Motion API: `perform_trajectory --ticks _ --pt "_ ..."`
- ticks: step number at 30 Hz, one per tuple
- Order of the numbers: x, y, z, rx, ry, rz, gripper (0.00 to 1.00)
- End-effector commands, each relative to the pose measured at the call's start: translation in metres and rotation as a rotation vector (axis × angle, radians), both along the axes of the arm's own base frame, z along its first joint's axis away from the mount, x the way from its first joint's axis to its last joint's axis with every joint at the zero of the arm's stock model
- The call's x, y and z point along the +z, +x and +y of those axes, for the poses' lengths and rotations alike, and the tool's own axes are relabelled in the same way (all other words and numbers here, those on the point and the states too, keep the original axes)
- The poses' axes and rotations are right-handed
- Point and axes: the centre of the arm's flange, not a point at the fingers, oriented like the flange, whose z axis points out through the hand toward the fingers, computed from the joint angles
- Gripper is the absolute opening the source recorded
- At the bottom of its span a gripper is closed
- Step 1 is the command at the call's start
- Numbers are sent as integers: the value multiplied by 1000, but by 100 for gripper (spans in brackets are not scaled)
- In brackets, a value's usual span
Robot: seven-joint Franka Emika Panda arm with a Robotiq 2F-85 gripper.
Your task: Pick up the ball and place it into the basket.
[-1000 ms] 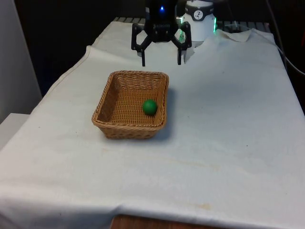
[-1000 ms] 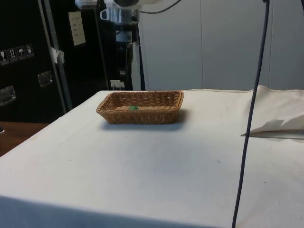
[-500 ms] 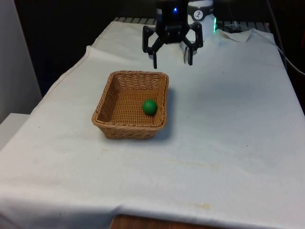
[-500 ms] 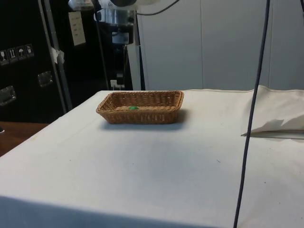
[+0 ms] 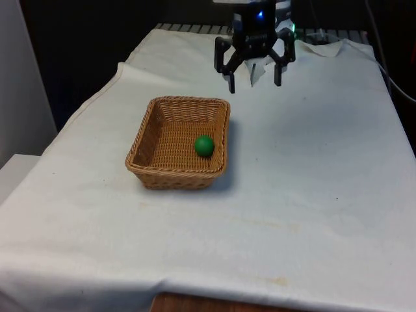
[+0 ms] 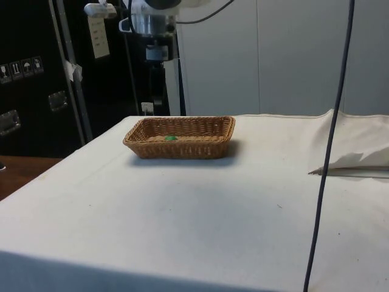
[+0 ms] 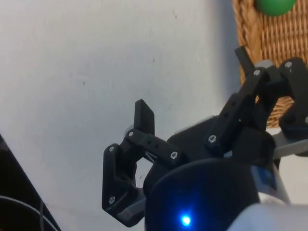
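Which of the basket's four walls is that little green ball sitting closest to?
The ball lies by the basket's wall on the front view's right, nearly touching it, well clear of the opposite wall.

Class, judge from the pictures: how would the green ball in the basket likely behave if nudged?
The green ball is round, so it would probably roll. The wicker basket has raised walls that should stop it. It looks small, likely light.

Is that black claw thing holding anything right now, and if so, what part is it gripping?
Nothing is held. The claw hangs open and empty above the cloth beyond the wicker basket, while the green ball lies inside the basket.
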Motion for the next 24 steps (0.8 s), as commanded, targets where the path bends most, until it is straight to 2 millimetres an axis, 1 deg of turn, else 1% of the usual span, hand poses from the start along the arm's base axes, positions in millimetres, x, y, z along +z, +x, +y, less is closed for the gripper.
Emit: perform_trajectory --ticks 1,4,10,12,13,16,21,22,24 --pt "0 -4 -1 -11 -7 2 100" --pt "1 -5 1 -11 6 4 100" --pt "14 -7 -2 -54 17 16 100" --pt "18 -7 -2 -66 20 17 100" --pt "17 -7 0 -57 29 11 100" --pt "25 -6 -3 -88 22 21 100" --pt "34 -4 -4 -115 22 23 100" --pt "33 -4 -2 -108 32 16 100" --pt "39 -3 -5 -133 21 25 100"
